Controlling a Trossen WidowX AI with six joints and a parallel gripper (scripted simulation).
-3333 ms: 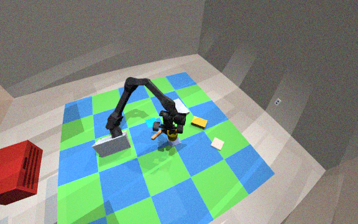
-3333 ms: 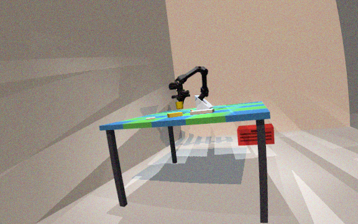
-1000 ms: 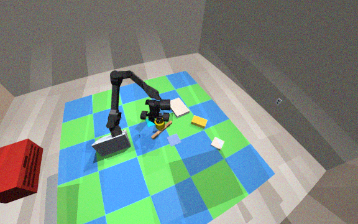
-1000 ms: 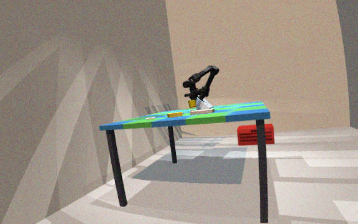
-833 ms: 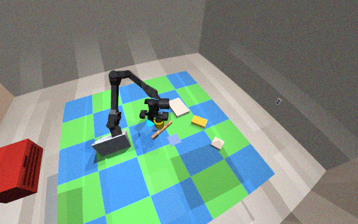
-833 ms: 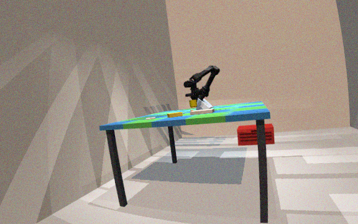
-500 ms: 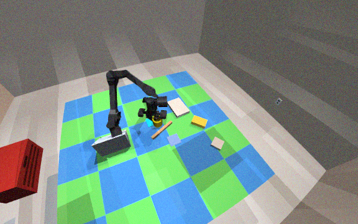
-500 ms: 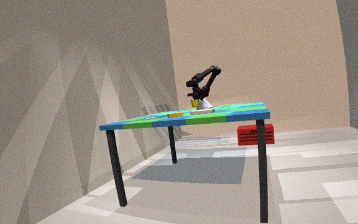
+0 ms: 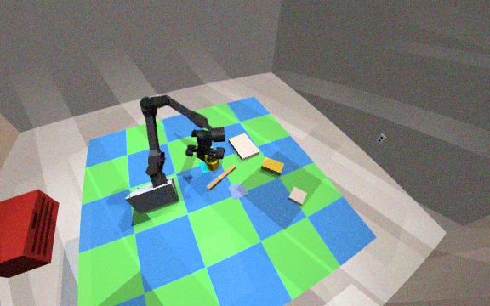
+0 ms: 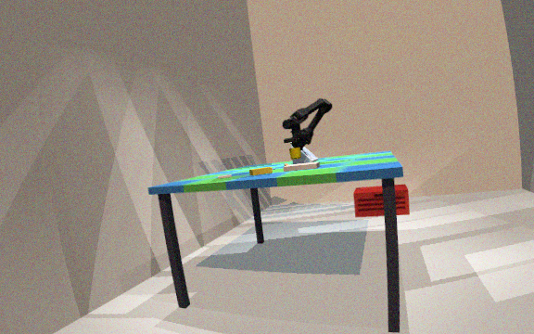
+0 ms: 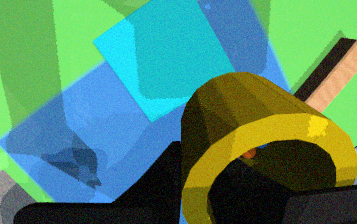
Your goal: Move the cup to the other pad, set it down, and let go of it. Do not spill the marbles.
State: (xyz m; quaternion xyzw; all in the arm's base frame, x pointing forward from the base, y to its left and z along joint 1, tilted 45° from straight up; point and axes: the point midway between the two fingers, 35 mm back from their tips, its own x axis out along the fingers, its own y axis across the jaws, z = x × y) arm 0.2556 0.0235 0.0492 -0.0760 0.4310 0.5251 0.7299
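A yellow cup (image 9: 213, 162) (image 10: 295, 153) (image 11: 259, 135) hangs between the fingers of my gripper (image 9: 210, 155) (image 11: 239, 200), which is shut on it and holds it above the table. In the wrist view an orange marble (image 11: 249, 153) shows inside the cup. A cyan pad (image 9: 203, 167) (image 11: 169, 55) lies just beside and below the cup. A pale blue-grey pad (image 9: 238, 190) lies further to the front right on the checkered table (image 9: 228, 238) (image 10: 295, 178).
A wooden bar (image 9: 221, 177) (image 11: 336, 72) lies between the two pads. A white slab (image 9: 243, 145), a yellow block (image 9: 273, 165) (image 10: 260, 171) and a small beige tile (image 9: 298, 195) lie to the right. The arm's base (image 9: 153, 195) stands to the left. A red crate (image 9: 15, 234) (image 10: 380, 200) stands off the table.
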